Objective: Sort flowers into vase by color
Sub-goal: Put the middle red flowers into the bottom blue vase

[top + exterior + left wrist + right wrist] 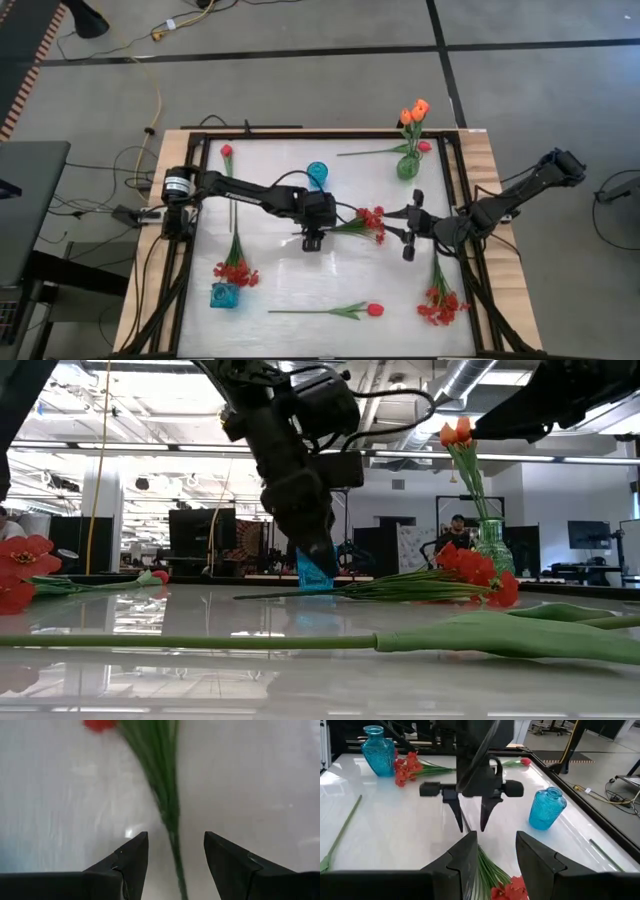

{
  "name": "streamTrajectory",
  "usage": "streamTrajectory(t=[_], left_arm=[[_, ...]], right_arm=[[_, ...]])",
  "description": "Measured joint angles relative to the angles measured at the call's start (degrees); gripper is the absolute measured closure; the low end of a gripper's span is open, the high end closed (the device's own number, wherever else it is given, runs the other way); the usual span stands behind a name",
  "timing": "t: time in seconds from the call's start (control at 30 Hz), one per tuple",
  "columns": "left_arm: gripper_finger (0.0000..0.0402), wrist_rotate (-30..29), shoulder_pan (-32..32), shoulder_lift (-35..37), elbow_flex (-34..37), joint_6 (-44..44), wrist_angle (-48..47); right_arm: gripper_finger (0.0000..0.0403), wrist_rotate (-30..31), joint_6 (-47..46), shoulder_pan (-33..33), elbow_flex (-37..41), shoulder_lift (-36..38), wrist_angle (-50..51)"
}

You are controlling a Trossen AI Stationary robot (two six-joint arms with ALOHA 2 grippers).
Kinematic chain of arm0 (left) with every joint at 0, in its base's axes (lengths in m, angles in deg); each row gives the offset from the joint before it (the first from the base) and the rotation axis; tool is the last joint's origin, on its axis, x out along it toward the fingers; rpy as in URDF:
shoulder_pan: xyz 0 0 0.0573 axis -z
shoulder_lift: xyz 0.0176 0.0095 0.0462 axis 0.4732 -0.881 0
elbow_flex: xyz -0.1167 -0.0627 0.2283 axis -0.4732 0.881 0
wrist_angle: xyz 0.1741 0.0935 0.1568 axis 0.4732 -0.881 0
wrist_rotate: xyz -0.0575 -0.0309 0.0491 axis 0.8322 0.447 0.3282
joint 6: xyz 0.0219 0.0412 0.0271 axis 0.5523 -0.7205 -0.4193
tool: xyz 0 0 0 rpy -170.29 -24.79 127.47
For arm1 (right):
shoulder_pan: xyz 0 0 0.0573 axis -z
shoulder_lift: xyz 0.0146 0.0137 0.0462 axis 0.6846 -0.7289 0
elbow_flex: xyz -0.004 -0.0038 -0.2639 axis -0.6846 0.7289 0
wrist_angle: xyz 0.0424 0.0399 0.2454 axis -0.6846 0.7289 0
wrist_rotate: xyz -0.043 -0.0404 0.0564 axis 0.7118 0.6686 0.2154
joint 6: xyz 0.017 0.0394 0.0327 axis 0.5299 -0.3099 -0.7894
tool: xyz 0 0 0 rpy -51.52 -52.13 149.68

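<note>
Parted fingers of the left gripper straddle the green stem of the red spray at the table's centre, without closing on it. Just beyond the blossoms, the right gripper hovers, jaws also open. A green vase holding orange tulips stands behind the spray.

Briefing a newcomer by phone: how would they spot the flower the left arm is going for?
Find the white table. At its centre, between both grippers, lies a bushy red spray, its stem under the open left gripper. Unlike the other sprays, it lies mid-table.
</note>
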Motion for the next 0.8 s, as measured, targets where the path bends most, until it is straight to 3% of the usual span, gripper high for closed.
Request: streamTrajectory(t=[0.47, 0.8], left_arm=[[0.0235, -2.97, 2.15, 0.26, 8.98, 7.06, 10.97], [0.0391, -3.03, 2.54, 0.22, 7.92, 7.13, 9.99]], right_arm=[[0.0241, 0.0, 1.07, 0.14, 0.0, 0.05, -0.01], [0.0241, 0.02, 1.05, 0.14, 0.0, 0.05, -0.09]])
